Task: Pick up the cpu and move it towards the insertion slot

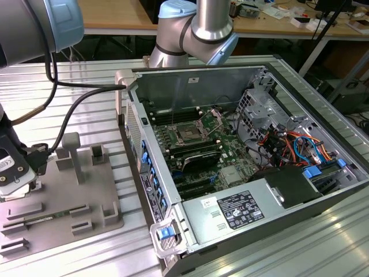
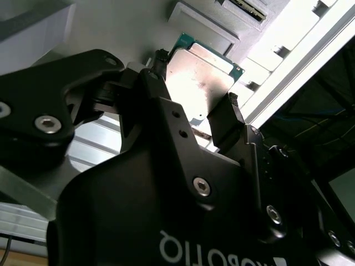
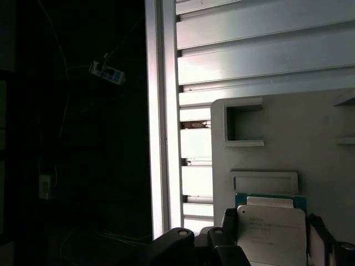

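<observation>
**Q:** Where does the chip sit?

**A:** The small flat square cpu with its pale silvery metal top [image 2: 202, 83] is pinched on two opposite edges between the black fingers [image 2: 224, 119]. It is over the grey plastic tray [image 1: 104, 202] at the exterior view's left. That is well apart from the insertion slot, the square dark socket with a silvery frame [image 1: 189, 133]. The slot lies inside the open metal computer case [image 1: 190, 86] on the ribbed aluminium worktop [image 1: 57, 86]. Whether the cpu is clear of the tray, I cannot tell.

**Q:** What might fail?

**A:** I judge the hold thin: only edges are gripped, so a jolt could tilt or drop the cpu. The case's left wall stands between tray and slot, and a low path would strike it. The slack black cable [image 1: 75, 109] could catch a tray post. A tilted cpu could bend the socket's contacts.
</observation>
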Action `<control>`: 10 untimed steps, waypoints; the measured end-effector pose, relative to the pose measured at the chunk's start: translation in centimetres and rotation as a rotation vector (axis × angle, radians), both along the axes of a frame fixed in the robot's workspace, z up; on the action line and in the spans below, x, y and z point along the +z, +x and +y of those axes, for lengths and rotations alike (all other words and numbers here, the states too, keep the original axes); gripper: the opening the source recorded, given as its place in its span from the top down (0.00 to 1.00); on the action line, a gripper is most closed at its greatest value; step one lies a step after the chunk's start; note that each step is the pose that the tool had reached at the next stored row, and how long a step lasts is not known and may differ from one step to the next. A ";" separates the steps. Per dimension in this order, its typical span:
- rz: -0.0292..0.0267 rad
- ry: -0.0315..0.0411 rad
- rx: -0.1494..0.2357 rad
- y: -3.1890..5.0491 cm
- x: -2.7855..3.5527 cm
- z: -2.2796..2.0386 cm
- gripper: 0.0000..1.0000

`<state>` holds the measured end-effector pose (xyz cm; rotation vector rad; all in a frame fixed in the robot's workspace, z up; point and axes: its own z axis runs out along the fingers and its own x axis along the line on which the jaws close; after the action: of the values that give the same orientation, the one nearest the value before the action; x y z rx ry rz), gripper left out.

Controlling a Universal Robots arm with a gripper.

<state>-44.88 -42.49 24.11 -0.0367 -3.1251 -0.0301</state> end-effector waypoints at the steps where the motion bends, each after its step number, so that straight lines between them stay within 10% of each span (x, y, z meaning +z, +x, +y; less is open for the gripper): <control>1: 0.0000 0.0000 0.000 0.00 0.05 0.00 0.45; 10: 0.0000 -0.0003 0.000 0.02 0.58 0.00 0.45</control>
<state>-44.86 -42.49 24.69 -0.0367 -3.1251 -0.0297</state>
